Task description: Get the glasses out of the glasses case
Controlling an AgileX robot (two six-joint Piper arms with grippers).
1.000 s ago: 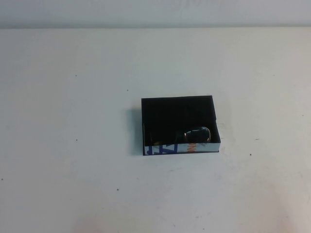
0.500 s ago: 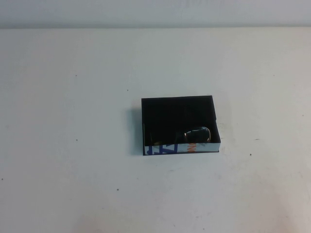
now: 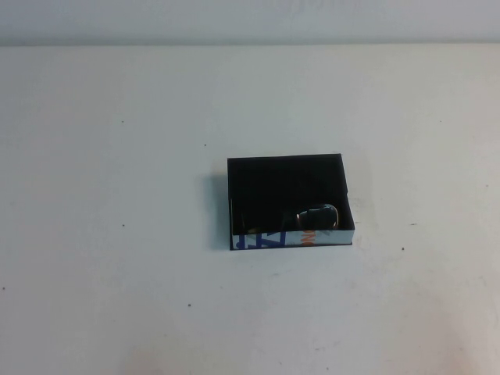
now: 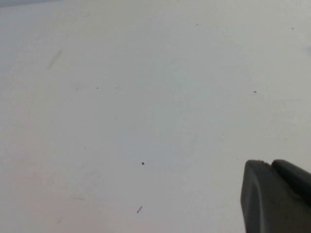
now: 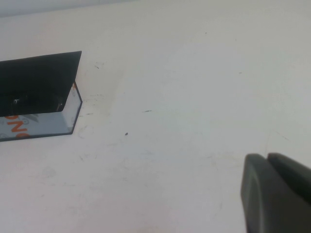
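The glasses case (image 3: 269, 241) is a shallow black box at the middle of the white table, its white side with blue marks and an orange patch facing me. The dark glasses (image 3: 316, 216) lie inside, near the front right corner, with one greyish lens showing and the rest lost in the dark interior. The case also shows in the right wrist view (image 5: 48, 124). My right gripper (image 5: 266, 156) is shut and empty, over bare table apart from the case. My left gripper (image 4: 270, 162) is shut and empty over bare table. Neither arm shows in the high view.
The white table (image 3: 117, 234) carries small dark specks and faint scuffs. Its far edge meets a pale wall (image 3: 250, 19) at the back.
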